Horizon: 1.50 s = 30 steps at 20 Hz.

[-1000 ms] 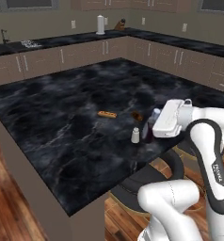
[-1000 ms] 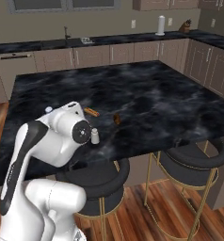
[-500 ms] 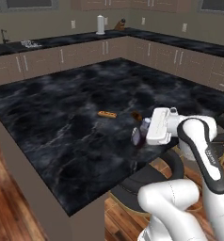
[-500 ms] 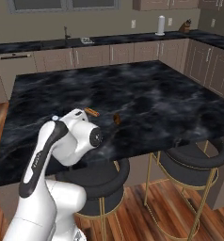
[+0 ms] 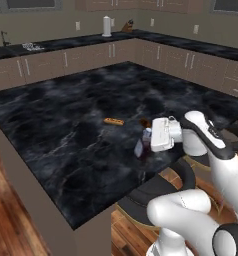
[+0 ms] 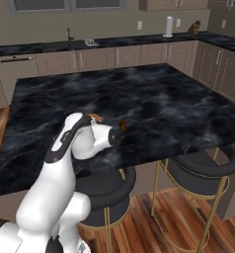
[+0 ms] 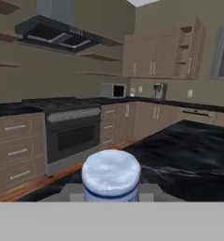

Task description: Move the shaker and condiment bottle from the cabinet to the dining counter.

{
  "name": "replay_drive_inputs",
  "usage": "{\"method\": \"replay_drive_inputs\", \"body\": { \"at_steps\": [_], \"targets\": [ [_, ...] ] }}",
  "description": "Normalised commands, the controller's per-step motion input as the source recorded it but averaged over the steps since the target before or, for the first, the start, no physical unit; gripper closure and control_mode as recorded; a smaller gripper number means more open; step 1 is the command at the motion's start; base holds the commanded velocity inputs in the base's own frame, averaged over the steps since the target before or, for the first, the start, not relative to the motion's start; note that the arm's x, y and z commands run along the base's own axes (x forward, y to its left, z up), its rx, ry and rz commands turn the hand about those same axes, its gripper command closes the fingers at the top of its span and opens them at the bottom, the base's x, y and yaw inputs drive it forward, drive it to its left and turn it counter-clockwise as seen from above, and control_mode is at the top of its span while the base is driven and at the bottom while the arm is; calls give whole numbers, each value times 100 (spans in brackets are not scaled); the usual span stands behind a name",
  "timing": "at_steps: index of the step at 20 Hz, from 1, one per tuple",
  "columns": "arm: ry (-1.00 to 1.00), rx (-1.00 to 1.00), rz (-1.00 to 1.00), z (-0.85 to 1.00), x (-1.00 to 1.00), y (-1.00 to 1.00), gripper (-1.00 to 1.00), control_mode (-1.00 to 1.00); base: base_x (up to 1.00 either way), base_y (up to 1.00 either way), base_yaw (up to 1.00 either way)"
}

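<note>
Your gripper has swung down and left, bringing the bottle low beside the shaker on the counter.

Robot arm: glossy white, rounded link shells joined by dark grey to black joint rings. A dark strip with small pale lettering, too small to read, runs along the forearm link in both base views. The hand housing is a white, box-shaped block with rounded corners and faint seam lines.
</note>
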Motion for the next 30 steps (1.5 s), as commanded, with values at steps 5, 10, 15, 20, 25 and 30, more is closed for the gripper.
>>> {"method": "replay_drive_inputs", "body": {
  "at_steps": [5, 10, 15, 20, 25, 30],
  "targets": [
    [0, -7, 0, -36, 42, 0, 100, -100, 0, 0, 0],
    [0, -13, -2, -26, 43, 3, 100, -100, 0, 0, 0],
    [1, -5, -3, -27, 44, 0, 100, -100, 0, 0, 0],
    [0, -3, 0, -36, 31, 3, 100, -100, 0, 0, 0],
    [0, 0, 0, -38, 28, 4, 100, -100, 0, 0, 0],
    [0, 0, 0, -25, 31, 1, 100, -100, 0, 0, 0]
  ]
}}
